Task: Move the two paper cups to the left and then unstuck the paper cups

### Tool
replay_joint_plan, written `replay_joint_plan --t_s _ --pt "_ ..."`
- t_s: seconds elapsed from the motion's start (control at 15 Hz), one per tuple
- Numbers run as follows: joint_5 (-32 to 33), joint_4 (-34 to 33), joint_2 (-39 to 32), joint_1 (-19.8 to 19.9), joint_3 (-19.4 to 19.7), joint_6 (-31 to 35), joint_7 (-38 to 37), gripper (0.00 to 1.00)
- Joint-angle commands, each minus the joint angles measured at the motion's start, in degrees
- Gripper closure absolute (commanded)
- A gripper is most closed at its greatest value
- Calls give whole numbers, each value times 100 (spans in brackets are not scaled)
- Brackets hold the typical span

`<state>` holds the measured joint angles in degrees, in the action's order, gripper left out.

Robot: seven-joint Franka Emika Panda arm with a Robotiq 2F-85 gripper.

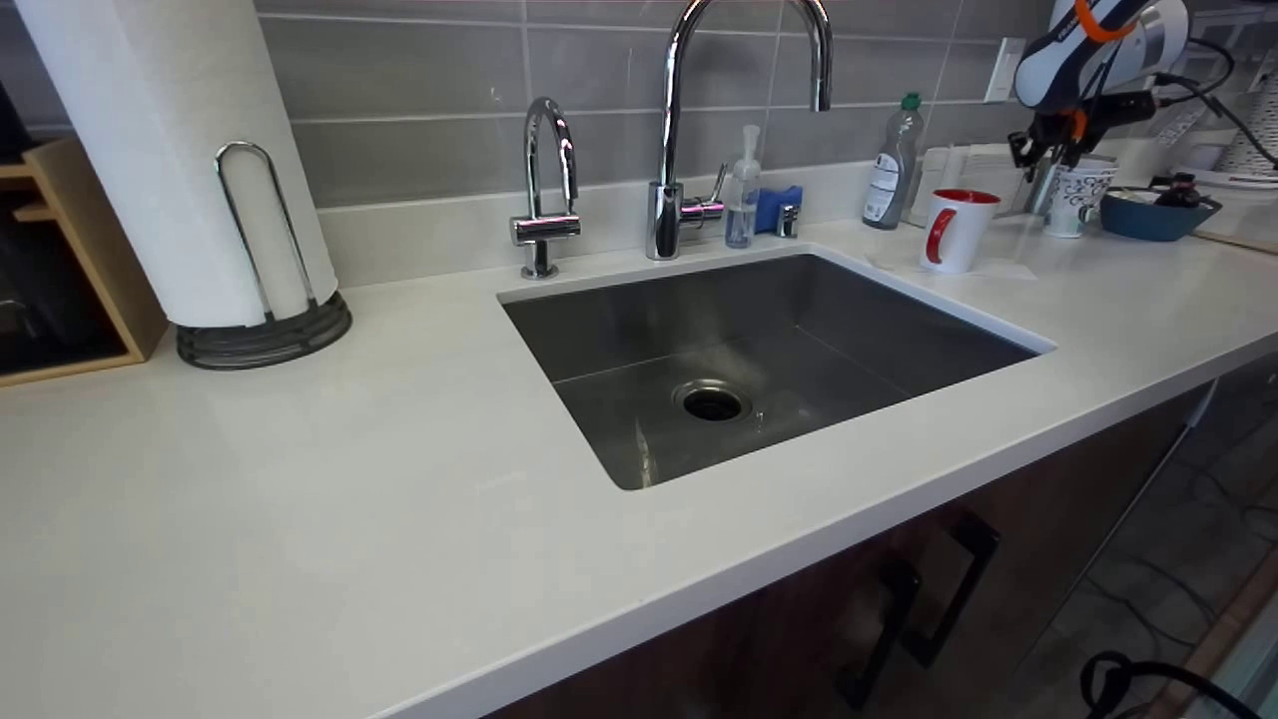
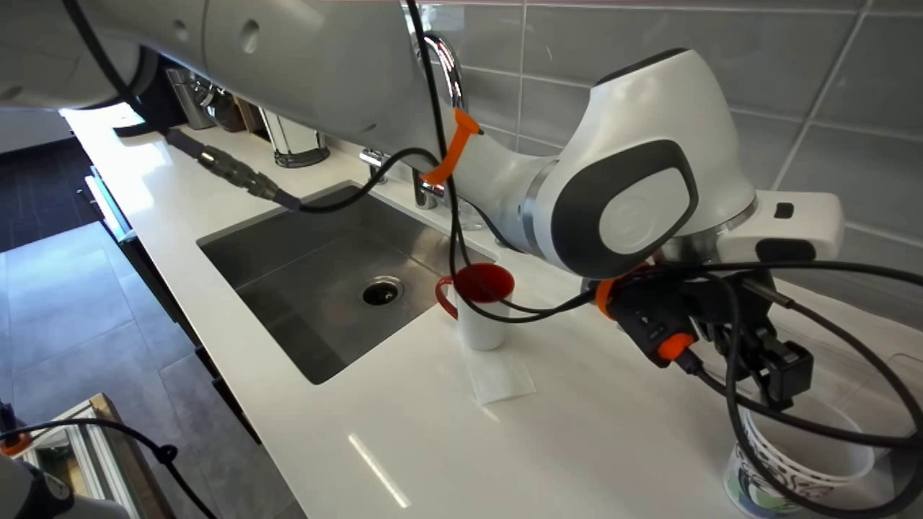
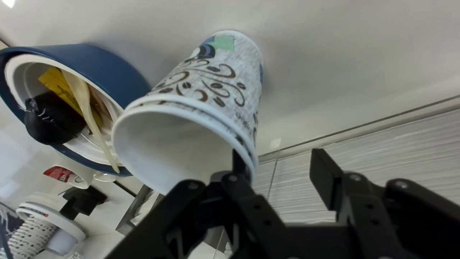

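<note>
Gripper [image 3: 280, 169] foremost in the wrist view, black; jaws spread wide, with a broad gap between the two fingers [image 3: 325, 176]. Nothing clamped. One fingertip overlaps the rim of the cups and shows against the inner side of the wall; the other stands outside the wall, apart from it. Whether the inner fingertip touches the paper: cannot tell.

Two paper cups [image 3: 219, 86] below the gripper, nested, both rims visible just beside each other. Stack upright on the white counter [image 1: 419, 439], mouth up toward the gripper. Side printed with brown swirls and beans; pale green patch near the base. In an exterior view, black cables [image 2: 851, 267] loop across the front of the stack.

Blue bowl [image 3: 111, 70] also lower than the gripper, beside the cups; contact between them cannot be judged. Contents: white dish [image 3: 18, 72], yellow packet [image 3: 59, 86], cream-coloured utensil [image 3: 84, 99] leaning over the rim, black object [image 3: 50, 120] of unclear kind.

Red-and-white mug [image 2: 479, 335] upright in both exterior views, below gripper height, between the gripper and the sink [image 1: 679, 310]. Thin pale sheet [image 2: 501, 382] at its base. Green-capped bottle [image 1: 886, 185] near the wall, on the sink side of the gripper.
</note>
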<state>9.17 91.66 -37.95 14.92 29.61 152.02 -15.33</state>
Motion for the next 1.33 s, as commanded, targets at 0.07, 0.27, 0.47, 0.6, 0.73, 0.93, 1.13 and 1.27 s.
replay_joint_plan --t_s 0.07,0.27,0.47,0.6,0.73,0.93,1.13,1.27 --pt "132 -182 -19 -58 56 -271 -291 58" --pt "157 -30 149 -124 29 -382 -287 84" --pt "231 145 328 -239 28 -397 -267 100" --pt "252 309 520 -291 -34 -378 -155 100" --pt "204 462 759 -289 -181 -531 45 99" --pt "123 725 1175 -213 -496 -970 417 99" --pt "-6 921 1557 -94 -813 -1494 820 99" --pt "-249 1034 1790 50 -1063 -1794 1210 99"
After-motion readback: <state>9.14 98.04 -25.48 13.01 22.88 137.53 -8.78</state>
